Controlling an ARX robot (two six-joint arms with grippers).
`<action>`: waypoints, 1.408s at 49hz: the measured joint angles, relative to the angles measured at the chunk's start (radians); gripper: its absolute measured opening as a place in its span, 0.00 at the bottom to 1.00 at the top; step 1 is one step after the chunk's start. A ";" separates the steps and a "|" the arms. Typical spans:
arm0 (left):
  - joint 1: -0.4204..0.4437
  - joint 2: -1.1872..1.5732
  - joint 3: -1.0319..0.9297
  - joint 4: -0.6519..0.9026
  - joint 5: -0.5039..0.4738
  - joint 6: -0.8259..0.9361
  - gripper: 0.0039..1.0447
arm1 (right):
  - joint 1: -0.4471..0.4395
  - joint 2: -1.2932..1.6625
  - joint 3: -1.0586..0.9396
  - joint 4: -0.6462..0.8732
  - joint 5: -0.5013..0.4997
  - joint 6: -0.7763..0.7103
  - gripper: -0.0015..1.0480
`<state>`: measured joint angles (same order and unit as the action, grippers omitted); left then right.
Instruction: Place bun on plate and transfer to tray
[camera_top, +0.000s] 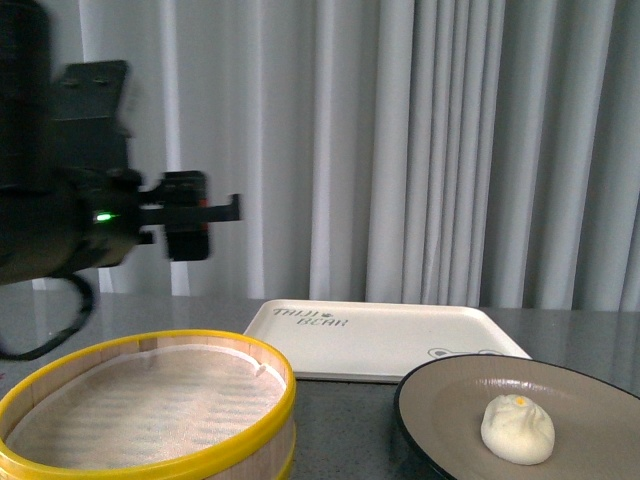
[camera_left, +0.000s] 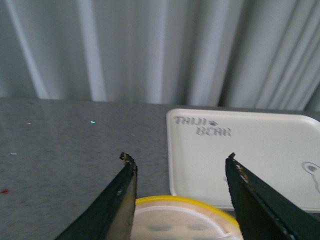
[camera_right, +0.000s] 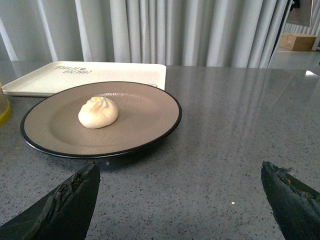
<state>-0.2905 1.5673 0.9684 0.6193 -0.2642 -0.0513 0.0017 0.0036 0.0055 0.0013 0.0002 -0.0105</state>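
Steamer basket (camera_top: 278, 405) sits nearest at left, with the left claw (camera_left: 177, 157) raised above it, spread wide and empty. Behind lies the tray (camera_top: 400, 345), nothing on it in view. Just right and nearer, the bun (camera_top: 517, 428) already rests on the plate (camera_top: 450, 400). Right claw (camera_right: 180, 167), likewise wide open and holding nothing, hovers low over the desk (camera_right: 240, 130), facing the plate. Moving it well likely means pinching the near rim, lifting level so the bun cannot roll, and clearing the tray's lip.

Soft, even light is coming through the pale curtains (camera_top: 420, 150). Ahead of the right gripper (camera_right: 180, 167), the grey tabletop (camera_right: 240, 125) is mirroring curtain folds, and the plate (camera_right: 145, 110) is throwing a faint shadow. Up close, the left arm (camera_top: 40, 200) is looking dark and blurred.
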 joint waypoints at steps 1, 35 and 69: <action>0.011 -0.024 -0.041 0.030 0.005 0.006 0.48 | 0.000 0.000 0.000 0.000 0.000 0.000 0.92; 0.190 -0.476 -0.727 0.223 0.171 0.043 0.04 | 0.000 0.000 0.000 0.000 -0.001 0.000 0.92; 0.288 -0.833 -0.938 0.090 0.261 0.044 0.04 | 0.000 0.000 0.000 0.000 -0.001 0.000 0.92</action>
<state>-0.0025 0.7341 0.0299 0.7090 -0.0029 -0.0074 0.0017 0.0036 0.0055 0.0013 -0.0010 -0.0105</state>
